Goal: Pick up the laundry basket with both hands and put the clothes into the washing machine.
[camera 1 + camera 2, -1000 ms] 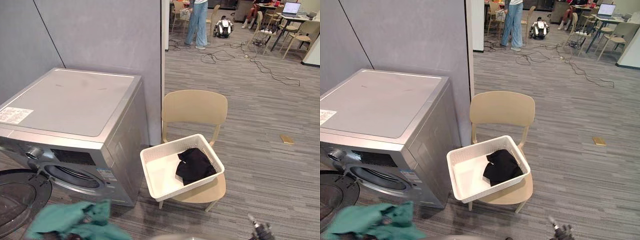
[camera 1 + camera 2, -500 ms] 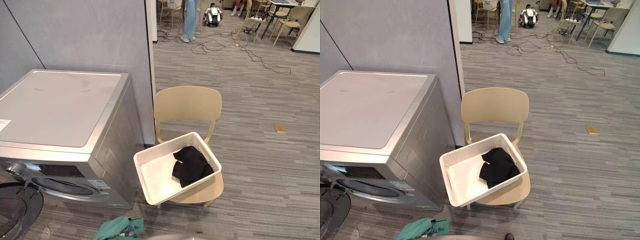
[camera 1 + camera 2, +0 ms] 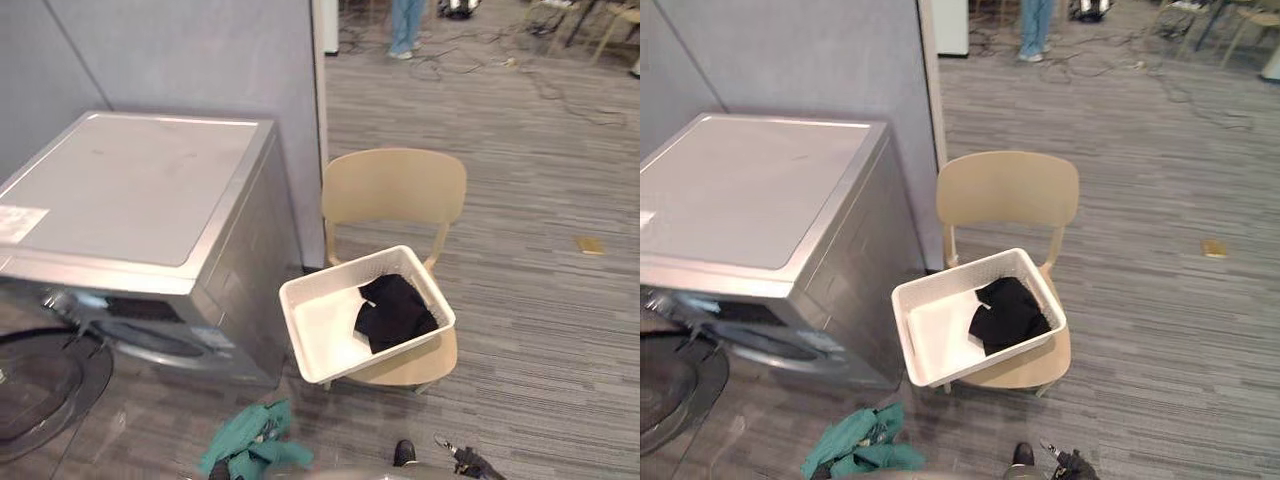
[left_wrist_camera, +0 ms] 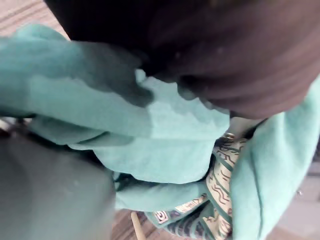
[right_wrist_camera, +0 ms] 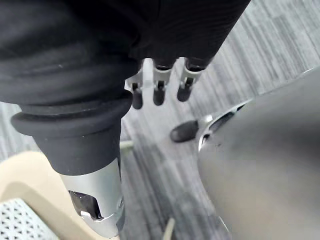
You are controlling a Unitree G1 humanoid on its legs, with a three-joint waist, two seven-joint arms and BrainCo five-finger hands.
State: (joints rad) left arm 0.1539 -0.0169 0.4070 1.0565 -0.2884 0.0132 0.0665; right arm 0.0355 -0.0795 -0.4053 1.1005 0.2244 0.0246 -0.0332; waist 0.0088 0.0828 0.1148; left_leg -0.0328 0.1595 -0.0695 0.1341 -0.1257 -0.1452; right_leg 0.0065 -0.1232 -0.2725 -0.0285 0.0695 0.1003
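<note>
A white perforated plastic laundry basket (image 3: 322, 330) sits tilted on the seat of a pale beige chair with a rounded back (image 3: 395, 190), just beside the right side of a silver front-loading washing machine (image 3: 140, 185). A crumpled black garment (image 3: 397, 312) lies in the basket's far right corner, and the rest of the basket's floor is bare. The machine's round dark-glass door (image 3: 40, 385) hangs swung open at its front, low over the grey striped carpet floor (image 3: 530, 330). A teal garment with patterned trim (image 4: 165, 145) is bunched in front of the machine and is held in the left hand (image 4: 240, 60). The right hand (image 5: 159, 85) hangs low over the carpet near the chair, relaxed and released, touching nothing
</note>
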